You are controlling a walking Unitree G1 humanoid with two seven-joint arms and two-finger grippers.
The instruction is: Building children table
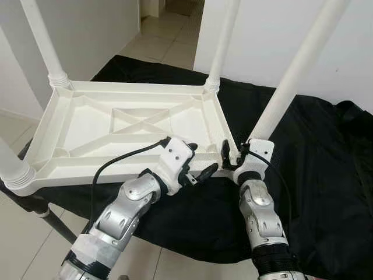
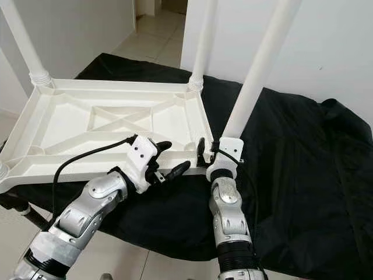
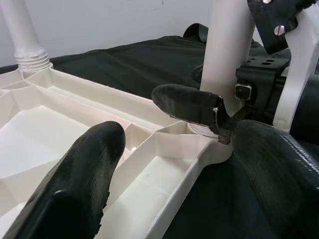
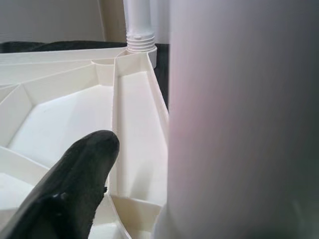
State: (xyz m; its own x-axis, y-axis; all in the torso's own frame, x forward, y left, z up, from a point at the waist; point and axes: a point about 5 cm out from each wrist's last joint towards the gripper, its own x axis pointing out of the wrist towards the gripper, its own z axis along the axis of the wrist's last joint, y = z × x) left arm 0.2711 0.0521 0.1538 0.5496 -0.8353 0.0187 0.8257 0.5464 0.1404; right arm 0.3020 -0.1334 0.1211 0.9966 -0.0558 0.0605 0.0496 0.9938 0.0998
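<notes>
Setting: tiled floor and pale walls beyond; black cloth draped over the worktop, spreading far and right.
Table top: white ribbed moulded-plastic table top, upside down on the cloth, left of centre, near-left corner overhanging the edge.
Legs: white plastic tube legs standing up from all four corners; near-right leg slanted, not plumb, foot at the corner socket.
Right gripper: jaws open at the base of the near-right leg.
Left gripper: just left of that corner, over the near rim; jaws released, grasping nothing.
Handling: probably light, stiff, smooth and somewhat slippery; threaded collars likely to cross-thread if the leg goes in tilted.
Hold: best low on the leg near the socket, other jaws bracing the rim.
Containers: none; shallow ribbed cells of the underside hold nothing.
</notes>
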